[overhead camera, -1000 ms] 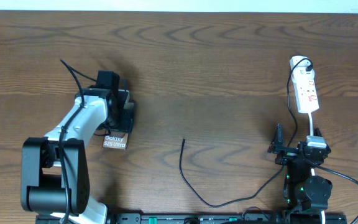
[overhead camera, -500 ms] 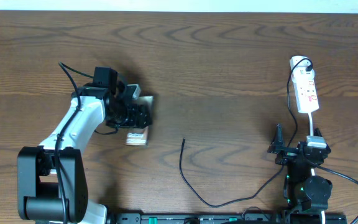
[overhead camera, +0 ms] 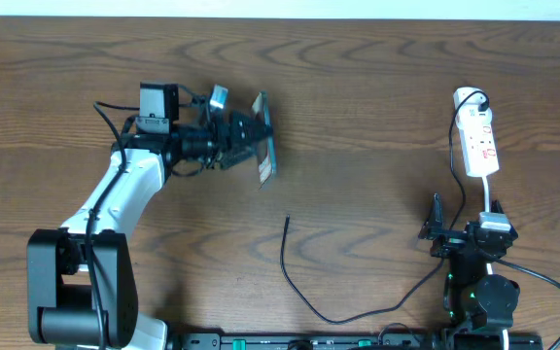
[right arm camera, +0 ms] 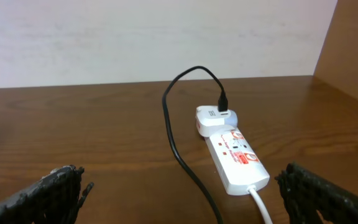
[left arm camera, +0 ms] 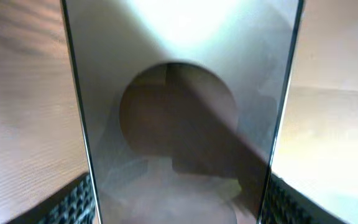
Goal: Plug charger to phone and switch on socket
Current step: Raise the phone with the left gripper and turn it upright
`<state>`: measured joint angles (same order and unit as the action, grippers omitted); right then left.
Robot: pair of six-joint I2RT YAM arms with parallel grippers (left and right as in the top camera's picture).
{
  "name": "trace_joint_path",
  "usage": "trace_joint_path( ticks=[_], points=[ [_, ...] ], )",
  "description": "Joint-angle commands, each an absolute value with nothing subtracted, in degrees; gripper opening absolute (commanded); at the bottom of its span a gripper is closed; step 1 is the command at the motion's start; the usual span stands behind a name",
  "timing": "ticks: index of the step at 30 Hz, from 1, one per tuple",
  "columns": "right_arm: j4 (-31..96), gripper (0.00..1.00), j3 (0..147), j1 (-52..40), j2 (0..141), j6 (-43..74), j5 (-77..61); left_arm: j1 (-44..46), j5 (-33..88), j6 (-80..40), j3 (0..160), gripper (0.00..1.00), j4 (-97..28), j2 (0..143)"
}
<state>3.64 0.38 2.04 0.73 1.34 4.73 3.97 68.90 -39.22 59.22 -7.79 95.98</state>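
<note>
I'm holding the phone (overhead camera: pixel 268 156) clamped in my left hand (overhead camera: pixel 253 141), tilted on edge above the bench, the charger (overhead camera: pixel 282 255) plug tip (overhead camera: pixel 288 220) lying just below it pointing up at it, my right hand (overhead camera: pixel 437 229) gaping empty nearer the socket (overhead camera: pixel 479 141).

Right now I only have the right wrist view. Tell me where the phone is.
Observer: The phone is clamped in the left gripper and tipped up on edge, left of centre in the overhead view.
Operator: Now find the charger's plug end for me.
Observer: The charger lies loose on the table. Its free tip sits just below the phone in the overhead view, touching nothing, between the two arms.
</note>
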Motion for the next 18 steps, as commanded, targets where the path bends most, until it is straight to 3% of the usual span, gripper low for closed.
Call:
trace_joint_path(
  ticks=[1, 7, 18],
  points=[
    [3.9, 0.99, 0.3, 1.4, 0.5, 2.1, 5.2, 3.9, 75.7, -64.0, 60.8, 0.07, -2.0, 94.7],
    [3.9, 0.99, 0.3, 1.4, 0.5, 2.1, 5.2, 3.9, 75.7, -92.2, 60.8, 0.07, 7.1, 94.7],
    [3.9, 0.99, 0.3, 1.4, 0.5, 2.1, 5.2, 3.9, 75.7, -106.1, 60.8, 0.07, 7.2, 94.7]
  ],
)
